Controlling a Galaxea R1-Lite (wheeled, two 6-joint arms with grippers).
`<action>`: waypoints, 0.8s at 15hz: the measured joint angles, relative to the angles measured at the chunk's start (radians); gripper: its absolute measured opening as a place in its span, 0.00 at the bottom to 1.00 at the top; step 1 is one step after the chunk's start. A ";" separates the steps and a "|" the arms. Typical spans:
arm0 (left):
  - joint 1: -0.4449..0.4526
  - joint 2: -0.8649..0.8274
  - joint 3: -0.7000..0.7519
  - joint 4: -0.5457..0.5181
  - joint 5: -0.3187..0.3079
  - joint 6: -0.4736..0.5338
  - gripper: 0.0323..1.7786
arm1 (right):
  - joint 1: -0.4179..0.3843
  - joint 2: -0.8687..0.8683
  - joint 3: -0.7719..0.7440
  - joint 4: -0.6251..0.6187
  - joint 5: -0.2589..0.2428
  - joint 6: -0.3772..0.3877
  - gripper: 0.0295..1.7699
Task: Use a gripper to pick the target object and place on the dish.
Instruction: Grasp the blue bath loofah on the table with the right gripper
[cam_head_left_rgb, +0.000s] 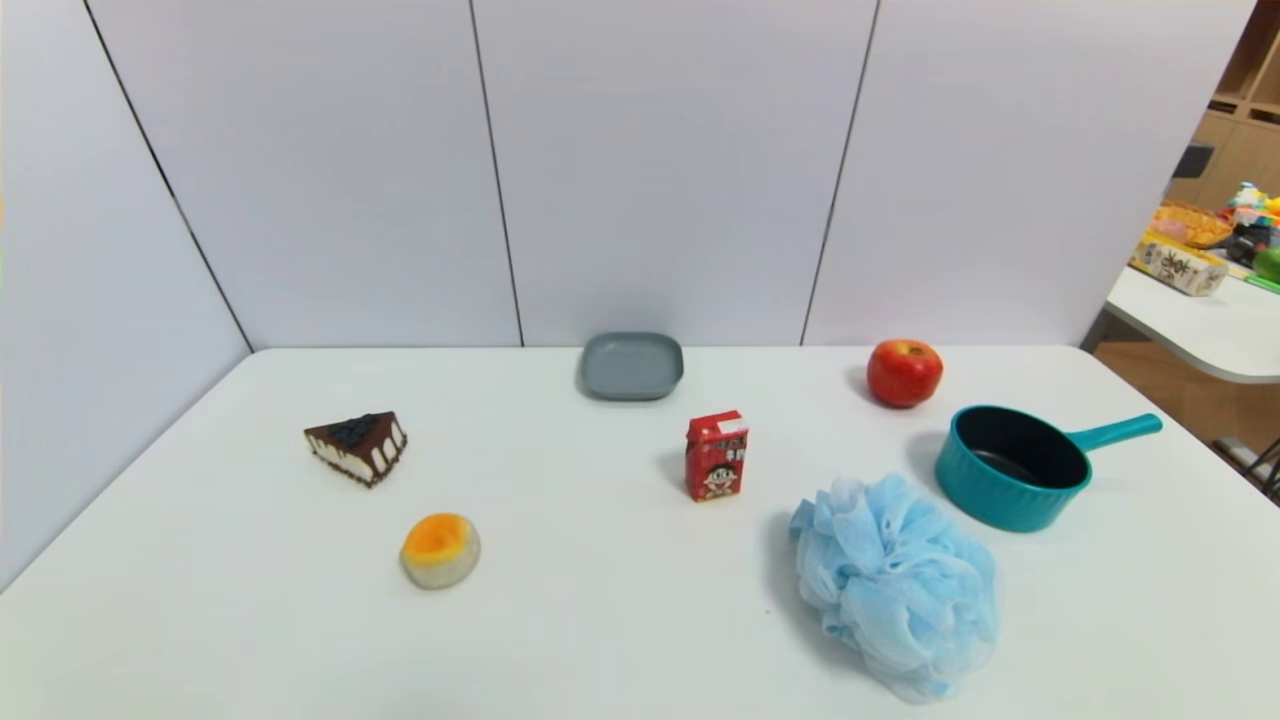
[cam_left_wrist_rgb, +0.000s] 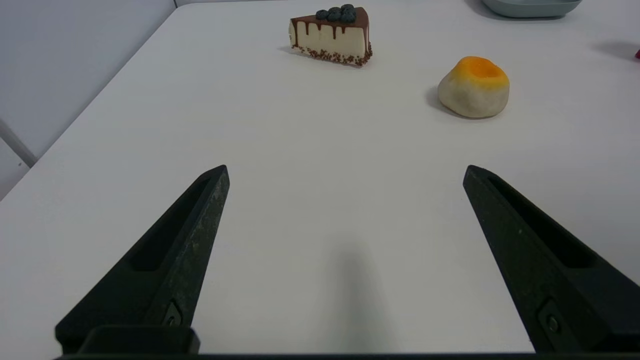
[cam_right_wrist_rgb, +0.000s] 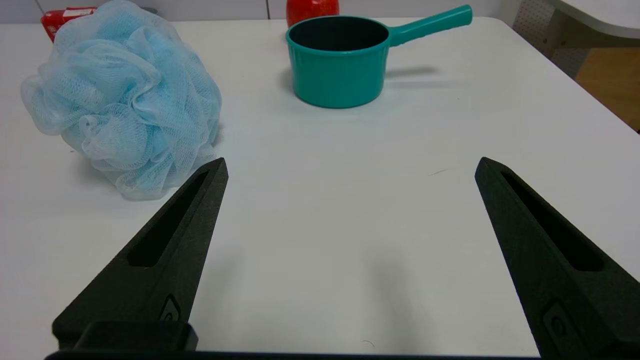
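A fluffy light blue bath pouf (cam_head_left_rgb: 900, 585) lies on the white table at the front right, also in the right wrist view (cam_right_wrist_rgb: 125, 95). The small grey-blue dish (cam_head_left_rgb: 632, 365) sits empty at the back centre near the wall; its edge shows in the left wrist view (cam_left_wrist_rgb: 530, 7). Neither arm shows in the head view. My right gripper (cam_right_wrist_rgb: 350, 162) hovers open over bare table close to the pouf, nothing between its fingers. My left gripper (cam_left_wrist_rgb: 345, 170) is open over bare table on the left side, short of the bun and cake.
A teal saucepan (cam_head_left_rgb: 1015, 465) stands right of the pouf, a red apple (cam_head_left_rgb: 904, 372) behind it. A red drink carton (cam_head_left_rgb: 716, 456) stands mid-table. A cake slice (cam_head_left_rgb: 357, 446) and an orange-topped bun (cam_head_left_rgb: 440, 549) lie on the left. Another table (cam_head_left_rgb: 1200, 320) stands far right.
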 joint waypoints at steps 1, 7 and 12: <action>0.000 0.000 0.000 0.000 0.000 0.000 0.95 | 0.000 0.000 0.000 0.000 0.000 0.000 0.97; 0.000 0.000 0.000 0.000 0.000 0.000 0.95 | 0.000 0.000 0.000 0.000 0.000 -0.008 0.97; 0.000 0.000 0.000 0.000 0.000 0.000 0.95 | 0.000 0.002 -0.002 0.013 0.004 -0.013 0.97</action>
